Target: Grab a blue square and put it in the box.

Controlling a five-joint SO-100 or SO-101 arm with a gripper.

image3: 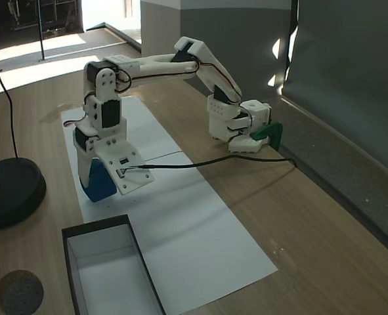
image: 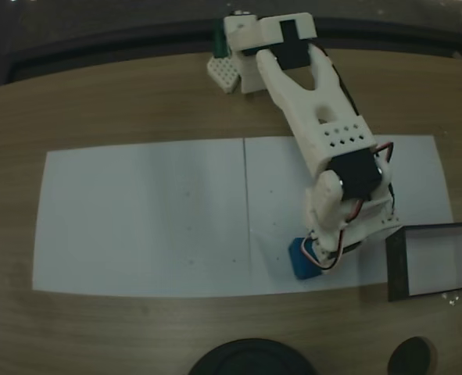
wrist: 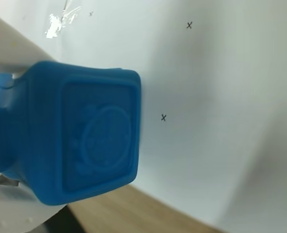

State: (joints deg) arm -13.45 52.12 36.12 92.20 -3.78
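1 blue square (wrist: 80, 138), clenched in the pincer (image3: 99, 180), low over 2 white paper sheets (image: 145, 219) on the wooden worktop (image: 137, 101); 1 box (image3: 111, 275), black-walled, just beside the pincer toward the fixed view's near edge; 2 round black objects (image3: 10, 190) near the pincer
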